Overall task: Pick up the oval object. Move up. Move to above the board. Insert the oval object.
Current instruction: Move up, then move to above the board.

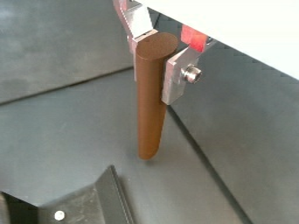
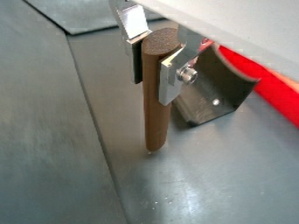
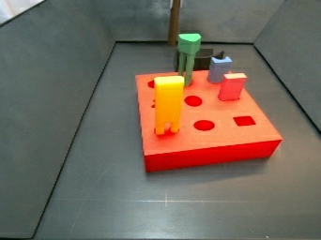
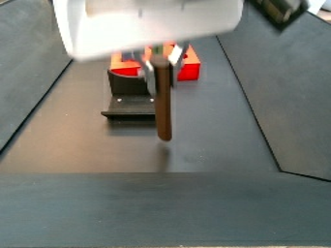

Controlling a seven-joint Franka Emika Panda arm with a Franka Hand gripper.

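Dark-brown oval object [image 1: 149,96] clamped upright near its top between the gripper's [image 2: 156,54] 2 silver fingers [image 1: 177,74]. Hung just clear of the grey floor [image 4: 130,155], beside the fixture [image 4: 126,102], well apart from the red board [image 3: 207,127].

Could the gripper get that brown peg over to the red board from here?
Probably yes. The gripper is shut on the oval object, whose lower end looks just clear of the floor. In a side view the board sits apart, with open holes, though other pegs stand on it.

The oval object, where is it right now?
The oval object hangs upright, clamped in the gripper, just above the floor, away from the board, near the fixture.
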